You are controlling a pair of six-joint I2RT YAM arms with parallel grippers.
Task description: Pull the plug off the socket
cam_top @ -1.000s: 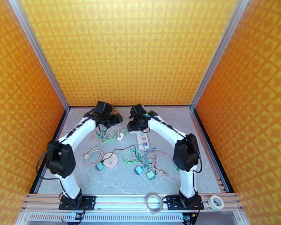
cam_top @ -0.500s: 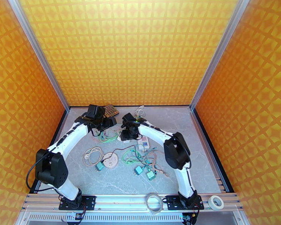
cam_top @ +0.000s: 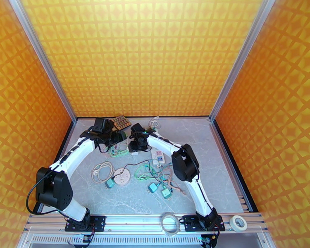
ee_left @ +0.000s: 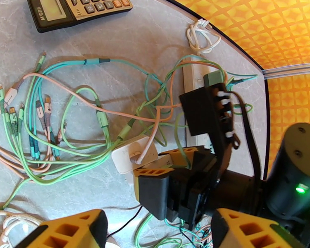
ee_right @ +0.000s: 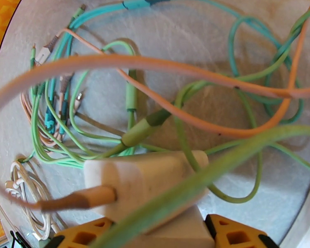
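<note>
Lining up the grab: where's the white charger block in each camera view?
Top external: the white charger peeks out just below the right gripper, left of table centre.
Left wrist: centre, just left of the right arm's orange fingers.
Right wrist: lower centre, just beyond the fingers.
Shared landmark, wrist views: the pink cable plugged into it.

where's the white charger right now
In the left wrist view the white charger sits mid-frame on the table, just left of the fingers of the right gripper, with green cables tangled left of it and the calculator beyond.
</note>
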